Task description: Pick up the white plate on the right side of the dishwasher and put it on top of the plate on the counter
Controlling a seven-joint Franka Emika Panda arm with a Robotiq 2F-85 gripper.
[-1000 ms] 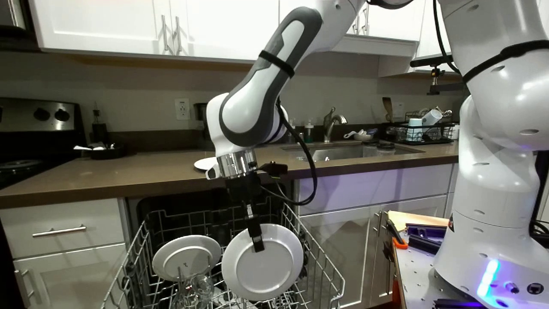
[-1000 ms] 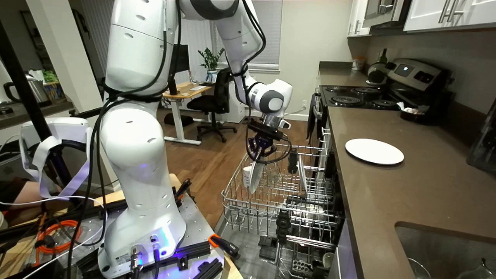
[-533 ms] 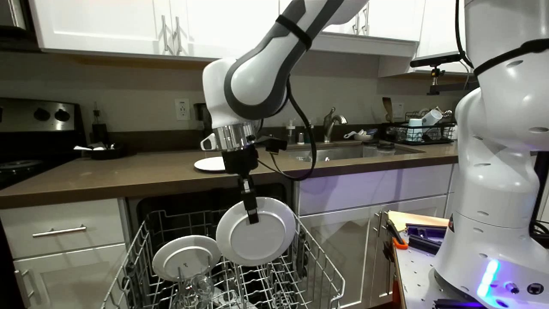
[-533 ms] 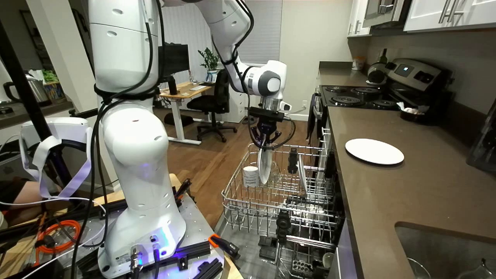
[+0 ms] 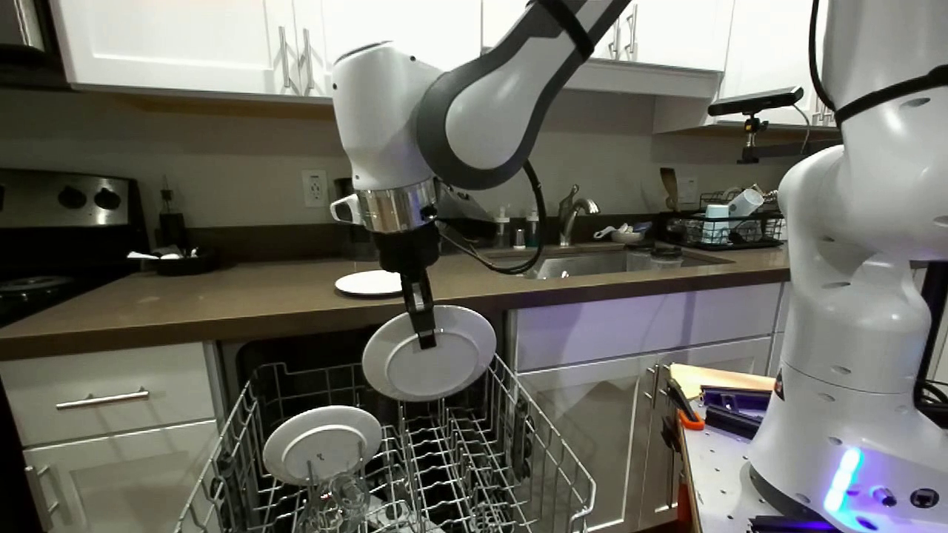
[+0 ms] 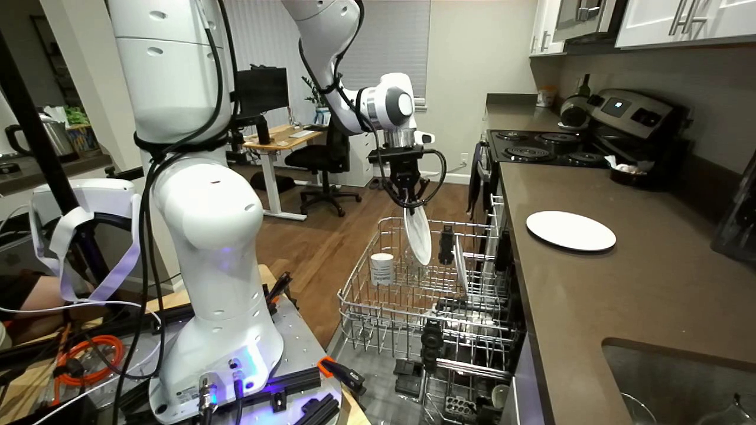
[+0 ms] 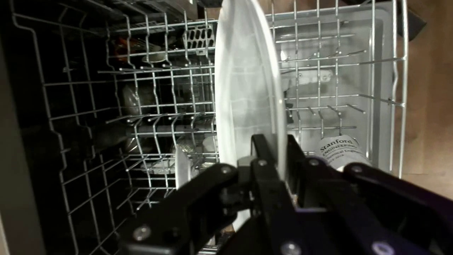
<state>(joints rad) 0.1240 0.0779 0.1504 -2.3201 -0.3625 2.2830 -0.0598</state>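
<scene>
My gripper is shut on the rim of a white plate. The plate hangs on edge, slightly tilted, in the air at the top of the dishwasher rack. In an exterior view the gripper holds the plate left of the counter edge. In the wrist view the plate's rim passes between the two black fingers. The counter plate lies flat on the brown counter, and it also shows whole in an exterior view.
A second white plate stands in the rack beside several glasses. A white mug sits in the rack too. A sink is cut into the counter, and a black bowl stands near the stove.
My gripper has lifted the held plate up out of the rack slots. It has moved closer to the counter, and the plate's tilt has changed. The counter plate has not moved.
</scene>
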